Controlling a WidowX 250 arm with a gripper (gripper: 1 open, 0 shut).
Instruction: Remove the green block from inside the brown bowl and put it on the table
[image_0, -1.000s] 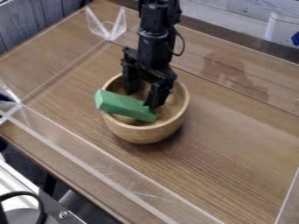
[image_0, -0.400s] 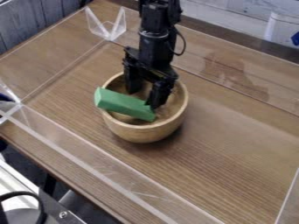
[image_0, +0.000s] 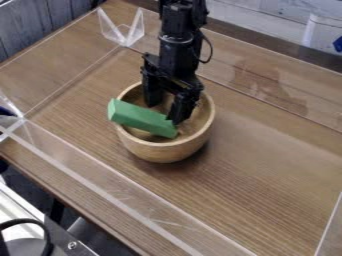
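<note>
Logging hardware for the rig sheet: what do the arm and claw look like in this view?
All black. The arm is a stack of boxy black segments with a little lighter detailing near the top. The claw has two narrow dark fingers under a blocky black body. No cables or markings are readable at this resolution.

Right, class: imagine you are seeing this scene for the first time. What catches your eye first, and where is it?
The bright green block stands out most: it lies tilted across the left side of the brown bowl, one end jutting over the rim. Next is the black gripper, pointing straight down into the bowl with its jaws open, just right of the block. All this sits near the middle of the wood-grain table, edged by clear walls.
</note>
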